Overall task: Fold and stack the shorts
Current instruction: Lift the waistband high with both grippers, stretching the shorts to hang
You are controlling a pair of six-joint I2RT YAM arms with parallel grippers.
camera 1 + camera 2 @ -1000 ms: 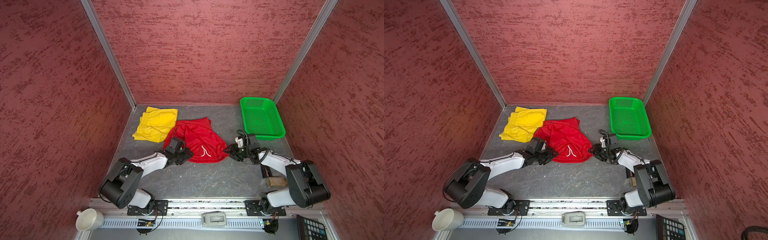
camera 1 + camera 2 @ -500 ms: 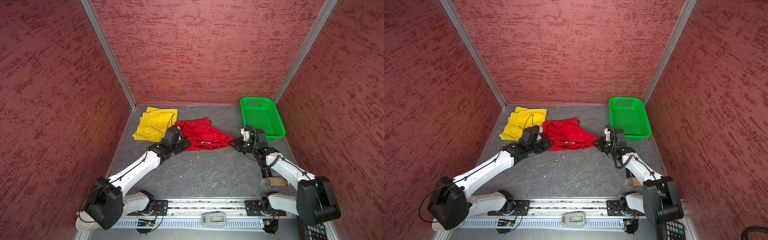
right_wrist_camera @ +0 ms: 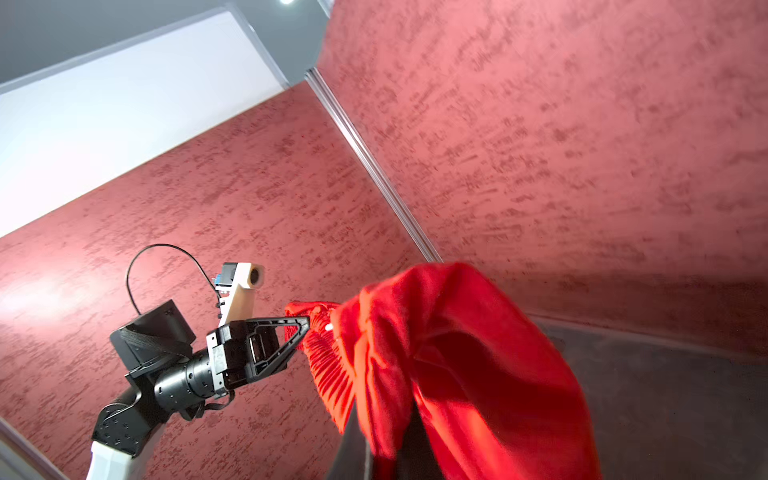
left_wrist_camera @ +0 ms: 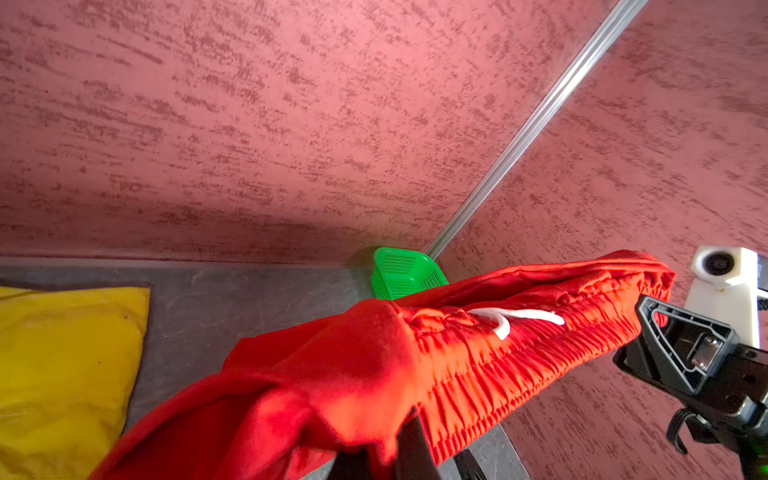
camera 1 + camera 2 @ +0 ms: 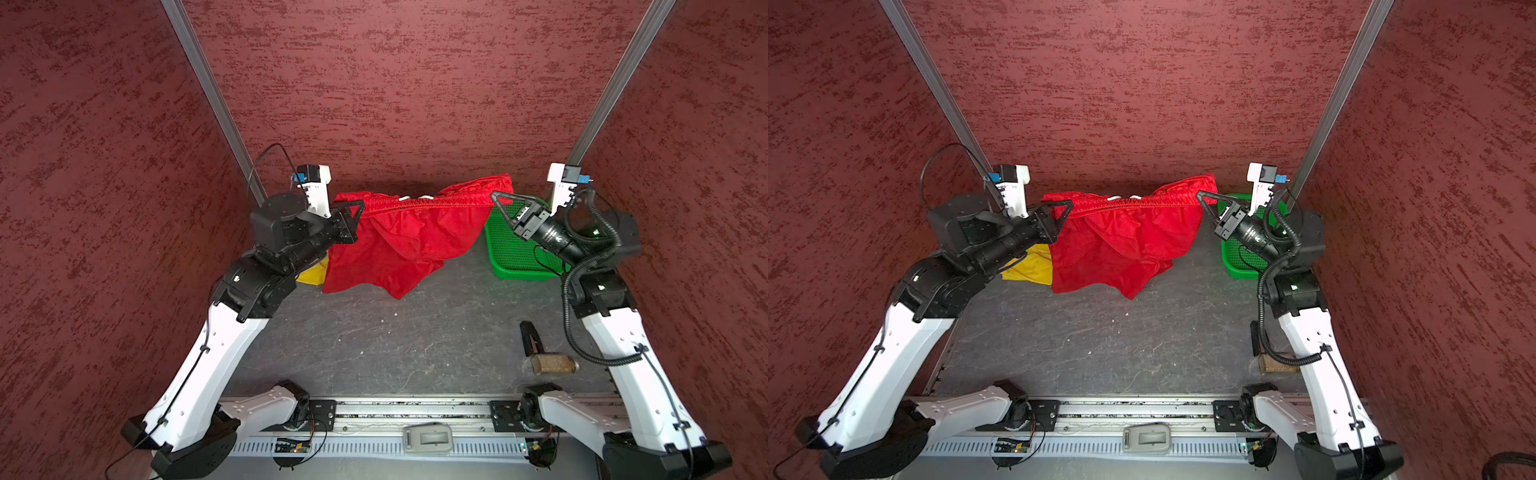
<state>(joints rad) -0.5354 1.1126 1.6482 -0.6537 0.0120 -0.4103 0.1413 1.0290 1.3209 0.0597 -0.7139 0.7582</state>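
Observation:
The red shorts hang in the air above the back of the table, their gathered waistband stretched between my two grippers and the legs dangling down. My left gripper is shut on the waistband's left end, which drapes over the jaws in the left wrist view. On the right end my right gripper is shut, and red cloth covers its jaws in the right wrist view. The yellow shorts lie on the table at the back left, mostly hidden.
A green perforated basket stands at the back right, under my right gripper. A brown block and a black strip lie at the front right. Red textured walls enclose three sides.
Both grippers closed on the ends of the red shorts' waistband, then rose and moved apart. The red shorts left the table and now hang stretched between them.

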